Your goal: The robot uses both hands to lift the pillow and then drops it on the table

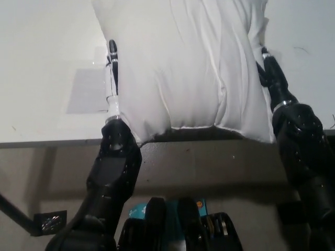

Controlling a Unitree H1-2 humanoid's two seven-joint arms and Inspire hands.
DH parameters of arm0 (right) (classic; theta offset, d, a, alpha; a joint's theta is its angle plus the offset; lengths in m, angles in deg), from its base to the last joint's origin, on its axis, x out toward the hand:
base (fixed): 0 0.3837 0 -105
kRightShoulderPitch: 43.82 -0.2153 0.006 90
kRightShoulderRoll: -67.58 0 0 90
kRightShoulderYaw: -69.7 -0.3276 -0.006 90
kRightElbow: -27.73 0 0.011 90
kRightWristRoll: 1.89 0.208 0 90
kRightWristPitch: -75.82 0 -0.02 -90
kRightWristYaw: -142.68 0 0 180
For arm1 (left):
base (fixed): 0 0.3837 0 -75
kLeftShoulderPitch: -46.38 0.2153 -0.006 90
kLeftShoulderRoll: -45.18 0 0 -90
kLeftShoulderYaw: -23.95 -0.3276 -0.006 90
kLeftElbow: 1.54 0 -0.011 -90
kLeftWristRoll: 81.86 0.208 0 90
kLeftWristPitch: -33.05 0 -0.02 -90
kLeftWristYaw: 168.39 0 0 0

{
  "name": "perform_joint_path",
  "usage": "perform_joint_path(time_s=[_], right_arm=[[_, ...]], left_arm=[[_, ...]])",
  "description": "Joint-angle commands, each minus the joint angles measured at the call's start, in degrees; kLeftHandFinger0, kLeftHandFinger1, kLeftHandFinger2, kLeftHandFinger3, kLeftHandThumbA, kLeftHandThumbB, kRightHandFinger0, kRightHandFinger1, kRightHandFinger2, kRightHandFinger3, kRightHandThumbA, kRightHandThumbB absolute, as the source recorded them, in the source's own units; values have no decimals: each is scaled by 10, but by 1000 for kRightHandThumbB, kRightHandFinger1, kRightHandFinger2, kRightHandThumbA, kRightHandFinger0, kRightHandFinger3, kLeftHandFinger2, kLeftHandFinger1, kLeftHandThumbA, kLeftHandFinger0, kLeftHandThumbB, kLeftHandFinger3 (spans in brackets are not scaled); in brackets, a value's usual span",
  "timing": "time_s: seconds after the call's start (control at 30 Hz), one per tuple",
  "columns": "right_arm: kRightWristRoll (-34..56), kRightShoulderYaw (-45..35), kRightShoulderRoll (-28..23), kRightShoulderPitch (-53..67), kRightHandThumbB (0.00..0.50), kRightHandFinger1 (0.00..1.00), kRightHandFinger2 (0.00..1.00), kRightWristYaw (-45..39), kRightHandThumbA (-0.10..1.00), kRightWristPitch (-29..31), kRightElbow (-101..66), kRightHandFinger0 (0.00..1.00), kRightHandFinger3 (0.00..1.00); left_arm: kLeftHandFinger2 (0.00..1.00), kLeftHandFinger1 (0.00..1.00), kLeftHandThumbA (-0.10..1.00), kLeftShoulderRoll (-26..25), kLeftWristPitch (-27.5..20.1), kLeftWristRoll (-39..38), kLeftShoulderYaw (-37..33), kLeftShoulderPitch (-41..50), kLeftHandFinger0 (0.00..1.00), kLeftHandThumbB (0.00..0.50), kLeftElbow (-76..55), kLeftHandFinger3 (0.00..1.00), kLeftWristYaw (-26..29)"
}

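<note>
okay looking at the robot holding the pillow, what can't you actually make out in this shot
Head view only:
- Pillow: its top is cut off by the picture's upper edge.
- Left hand: only a thin edge shows; the pillow hides the rest.
- Right hand: mostly behind the pillow's side, dark and hard to read.
- Table under the pillow: hidden, so whether the pillow is touching it cannot be told.

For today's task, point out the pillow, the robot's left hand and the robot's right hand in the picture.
pillow (183,68), head view, middle of its white front face.
left hand (112,78), head view, thin edge pressed against the pillow's left side.
right hand (273,78), head view, black back against the pillow's right side.
</note>
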Motion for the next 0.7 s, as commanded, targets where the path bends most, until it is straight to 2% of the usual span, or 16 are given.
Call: perform_joint_path(time_s=[0.0, 0.03, 0.1, 0.2, 0.27, 0.3, 0.33, 0.37, 0.5, 0.67], right_arm=[[-36, 39, 31, -52, 449, 1000, 1000, -9, 1000, 9, -87, 1000, 1000], [-43, 42, 29, -54, 448, 1000, 1000, -3, 1000, 10, -95, 1000, 1000], [-55, 46, 24, -58, 465, 1000, 1000, 8, 1000, -8, -136, 1000, 1000], [-51, 43, 19, -69, 448, 1000, 1000, 8, 1000, -24, -171, 1000, 1000], [-50, 42, 14, -76, 457, 1000, 1000, 9, 1000, -39, -191, 1000, 1000], [-48, 41, 11, -78, 458, 1000, 1000, 9, 1000, -47, -203, 1000, 1000], [-47, 41, 9, -79, 466, 1000, 1000, 9, 1000, -51, -209, 1000, 1000], [-45, 40, 5, -84, 499, 1000, 1000, 10, 1000, -58, -229, 1000, 1000], [-40, 36, -2, -96, 500, 1000, 1000, 17, 1000, -77, -270, 1000, 1000], [-40, 37, -16, -117, 500, 1000, 1000, 19, 1000, -88, -316, 1000, 1000]], left_arm=[[1000, 1000, 1000, 48, 49, 23, -36, -71, 1000, 192, -73, 1000, -19], [1000, 1000, 1000, 48, 55, 21, -37, -74, 1000, 193, -79, 1000, -21], [1000, 1000, 1000, 50, 72, 30, -45, -88, 1000, 244, -103, 1000, -13], [1000, 1000, 1000, 50, 91, 30, -52, -101, 1000, 230, -139, 1000, -16], [1000, 1000, 1000, 49, 96, 30, -54, -112, 1000, 216, -152, 1000, -16], [1000, 1000, 1000, 50, 99, 29, -55, -117, 1000, 231, -160, 1000, -16], [1000, 1000, 1000, 49, 100, 29, -57, -119, 1000, 223, -164, 1000, -18], [1000, 1000, 1000, 47, 116, 28, -59, -126, 1000, 251, -185, 1000, -19], [1000, 1000, 1000, 42, 142, 15, -54, -144, 1000, 221, -219, 1000, -20], [1000, 1000, 1000, 30, 156, 15, -51, -176, 1000, 234, -239, 1000, -20]])
